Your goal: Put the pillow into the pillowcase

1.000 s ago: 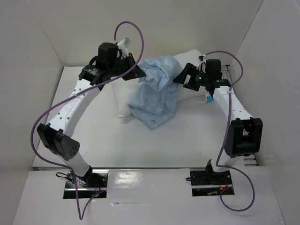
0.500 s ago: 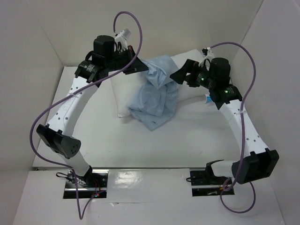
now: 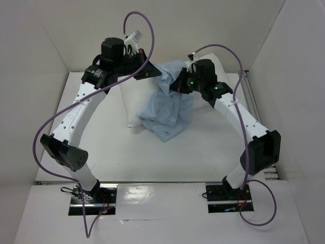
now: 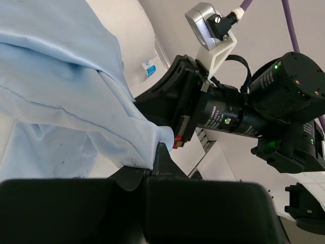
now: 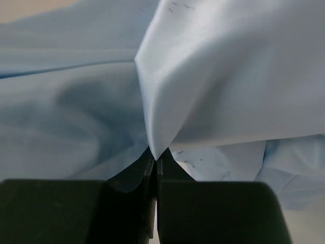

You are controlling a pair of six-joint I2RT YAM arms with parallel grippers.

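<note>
Left claw (image 4: 152,170) closed tight, fingers together w/ a hem of the pillowcase (image 3: 170,109) pinched at the tips; cloth spreads off to its left in wrist view. Right claw (image 5: 155,170) also closed, no gap, nipping a fold of the same pillowcase at its tips, fabric bunched above. Claws near each other, cloth held up btwn them, rest draped below onto the pillow (image 3: 132,109), which lies on desk (image 3: 152,152) under & behind both claws.
</note>
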